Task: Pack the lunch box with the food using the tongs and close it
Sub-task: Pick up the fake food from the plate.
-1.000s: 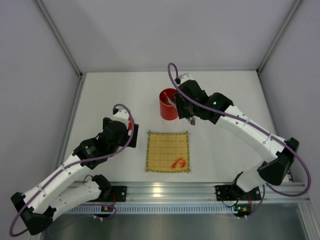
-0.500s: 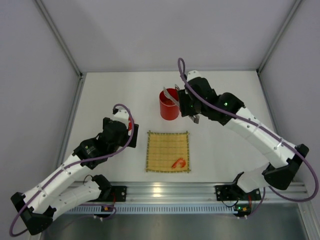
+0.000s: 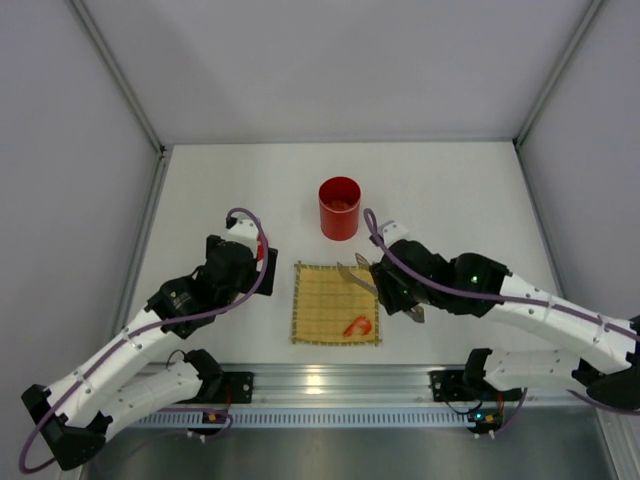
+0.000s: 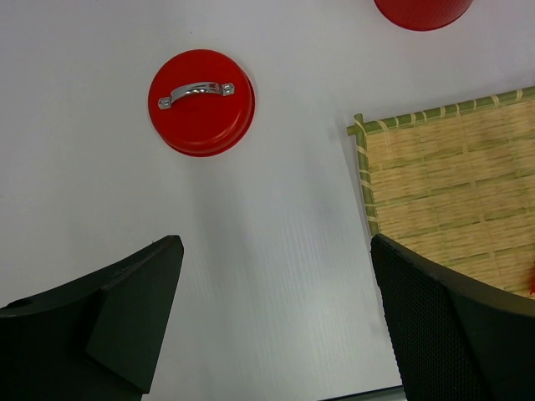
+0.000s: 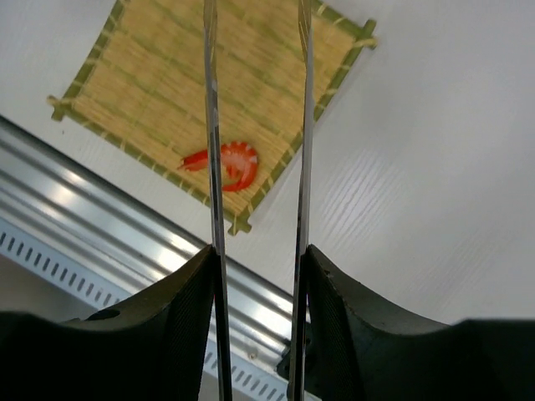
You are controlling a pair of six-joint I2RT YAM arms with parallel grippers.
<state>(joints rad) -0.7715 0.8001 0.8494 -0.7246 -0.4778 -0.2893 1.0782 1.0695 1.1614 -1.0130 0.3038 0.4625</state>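
The curled red shrimp-like food piece (image 3: 357,326) lies on the yellow bamboo mat (image 3: 320,290), about 7 o'clock from my right pincer (image 3: 385,288). A second ago that pincer was up at the red cylindrical lunch box (image 3: 339,207); now it's over the mat's right edge. It's clamped narrow on the long silver metal tongs (image 5: 211,125), whose arms stand apart. My left pincer (image 4: 274,276) stands wide, holding nothing.

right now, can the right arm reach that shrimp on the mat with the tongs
Probably yes. The right gripper holds the tongs with their arms spread, tips above the mat, and the shrimp lies in the open with nothing between it and the tongs.
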